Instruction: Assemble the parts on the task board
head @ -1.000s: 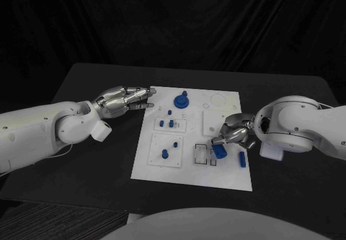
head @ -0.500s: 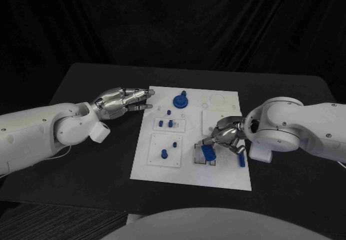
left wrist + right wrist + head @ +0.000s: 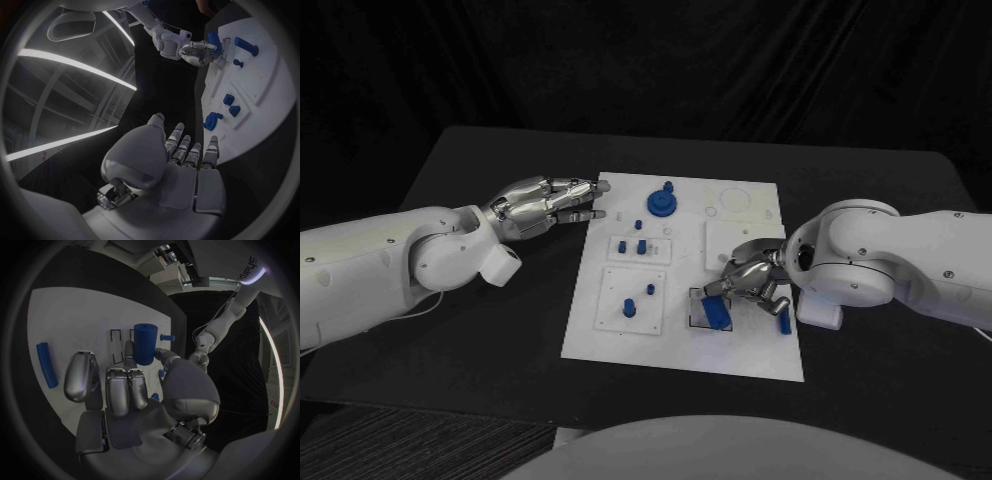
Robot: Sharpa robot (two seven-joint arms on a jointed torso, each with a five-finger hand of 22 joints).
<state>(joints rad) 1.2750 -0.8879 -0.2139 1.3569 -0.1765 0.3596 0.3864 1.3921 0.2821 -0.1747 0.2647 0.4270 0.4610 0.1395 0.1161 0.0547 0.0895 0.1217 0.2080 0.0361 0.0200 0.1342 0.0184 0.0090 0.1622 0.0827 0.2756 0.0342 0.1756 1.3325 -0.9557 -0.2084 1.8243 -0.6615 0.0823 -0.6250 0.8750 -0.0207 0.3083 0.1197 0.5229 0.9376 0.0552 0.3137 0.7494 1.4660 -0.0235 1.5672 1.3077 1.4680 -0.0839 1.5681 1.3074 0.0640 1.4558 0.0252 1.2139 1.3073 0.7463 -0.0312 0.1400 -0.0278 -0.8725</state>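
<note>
The white task board lies in the middle of the table. My right hand pinches a blue block between thumb and finger, right at the narrow rectangular slots on the board's near right part. In the right wrist view the blue block stands next to the slots, beyond my right hand. My left hand holds nothing; its fingertips reach the board's left edge. My left hand points at the board in the left wrist view.
A round blue part stands at the board's far middle. Two small blue pieces and two pegs sit in the left plates. A blue bar lies by the right edge, beside my right hand. Black table surrounds the board.
My right hand has carried the blue block leftward, from beside the blue bar to the rectangular slots. The left hand has stayed put.
</note>
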